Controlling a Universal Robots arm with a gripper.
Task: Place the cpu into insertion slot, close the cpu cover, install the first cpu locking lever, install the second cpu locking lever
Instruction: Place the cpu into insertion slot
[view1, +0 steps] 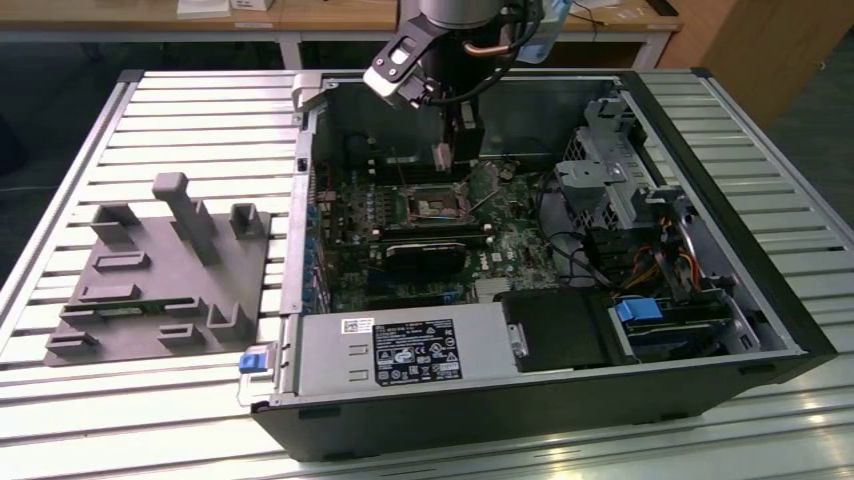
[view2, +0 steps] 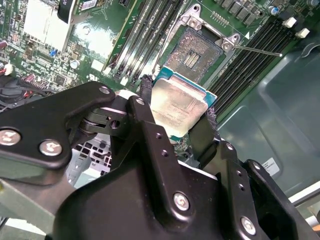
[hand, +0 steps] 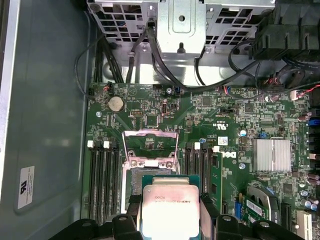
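My gripper is shut on the cpu, a pale silvery square chip on a green edge, pinched by its two opposite sides. In the first wrist view the cpu hangs above the board, partly covering the insertion slot. In the second wrist view the insertion slot lies open with its dark centre bare. The cpu cover stands raised behind the slot. In the exterior view my gripper hovers inside the black case, just above the slot.
A thin locking lever sticks out beside the slot. Black memory slots flank it on both sides. A black heatsink, the power supply and a drive cage crowd the case. A grey fixture lies at the exterior view's left.
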